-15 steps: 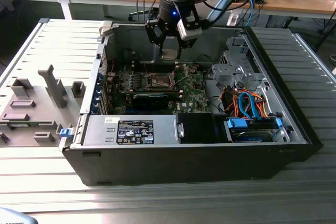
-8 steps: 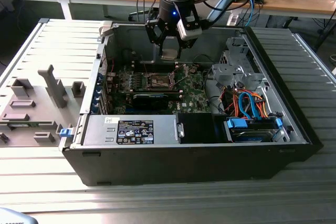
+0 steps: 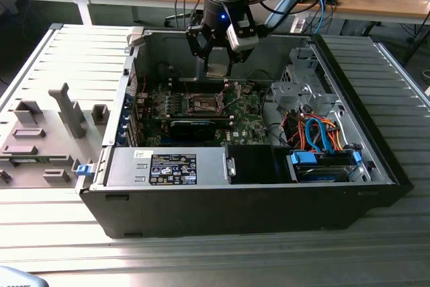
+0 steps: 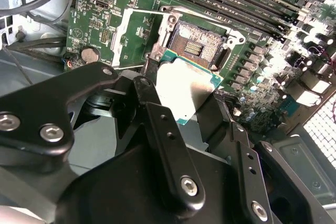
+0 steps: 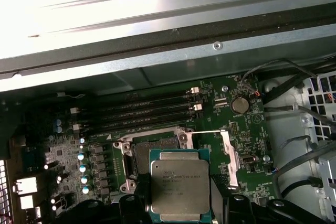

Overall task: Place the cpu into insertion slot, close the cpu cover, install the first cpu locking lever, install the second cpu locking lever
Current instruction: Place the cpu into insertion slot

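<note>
My gripper [image 3: 216, 65] hangs over the open computer case, above the green board. It is shut on the cpu [image 4: 185, 90], a flat silver-topped chip held by its edges between the two black fingers [image 4: 149, 98]. In the first wrist view the cpu [image 5: 179, 184] hovers just in front of the insertion slot [image 5: 140, 156] and covers part of it. The insertion slot [image 4: 197, 45] lies bare, its dark contact field showing. The cpu cover [image 4: 119, 35] is swung open beside the slot and stands up at its side [image 5: 229, 156]. A thin locking lever [image 5: 207, 131] sticks out near it.
Memory slots [image 5: 147, 111] run along the board behind the slot. A long black card [image 3: 195, 124] lies across the board in front of it. A drive cage with orange and blue cables [image 3: 316, 132] fills the exterior view's right of the case. A grey fixture [image 3: 40, 139] sits outside.
</note>
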Robot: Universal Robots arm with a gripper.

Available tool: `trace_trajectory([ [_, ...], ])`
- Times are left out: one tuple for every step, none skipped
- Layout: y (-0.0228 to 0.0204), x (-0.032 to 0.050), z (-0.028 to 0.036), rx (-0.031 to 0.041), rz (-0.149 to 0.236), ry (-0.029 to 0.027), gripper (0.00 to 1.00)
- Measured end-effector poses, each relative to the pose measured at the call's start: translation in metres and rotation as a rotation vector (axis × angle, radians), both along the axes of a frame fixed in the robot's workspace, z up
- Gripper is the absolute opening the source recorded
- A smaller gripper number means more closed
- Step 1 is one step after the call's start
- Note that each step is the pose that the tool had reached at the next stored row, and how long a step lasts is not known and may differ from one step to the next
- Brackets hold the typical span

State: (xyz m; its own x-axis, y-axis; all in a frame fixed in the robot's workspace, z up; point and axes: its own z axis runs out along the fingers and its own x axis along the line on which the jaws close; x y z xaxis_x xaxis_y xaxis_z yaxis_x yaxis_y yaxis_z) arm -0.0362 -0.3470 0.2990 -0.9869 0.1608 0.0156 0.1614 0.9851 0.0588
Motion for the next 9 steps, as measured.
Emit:
trace_trajectory([
  [0.0,0.0,-0.0001,-0.0002,0.0,-0.0001,0.55],
  [0.0,0.0,-0.0004,-0.0006,-0.009,-0.0001,0.55],
  [0.0,0.0,-0.0007,-0.0006,-0.018,-0.0001,0.55],
  [0.0,0.0,-0.0007,-0.0006,-0.019,0.0,0.55],
  [0.0,0.0,-0.0007,-0.0006,-0.019,0.0,0.55],
  [0.0,0.0,-0.0008,-0.0007,-0.02,-0.0001,0.55],
  [0.0,0.0,-0.0009,-0.0006,-0.02,-0.0001,0.55],
  [0.0,0.0,-0.0009,-0.0007,-0.021,-0.0001,0.55],
  [0.0,0.0,-0.0017,-0.0006,-0.033,0.0,0.55],
])
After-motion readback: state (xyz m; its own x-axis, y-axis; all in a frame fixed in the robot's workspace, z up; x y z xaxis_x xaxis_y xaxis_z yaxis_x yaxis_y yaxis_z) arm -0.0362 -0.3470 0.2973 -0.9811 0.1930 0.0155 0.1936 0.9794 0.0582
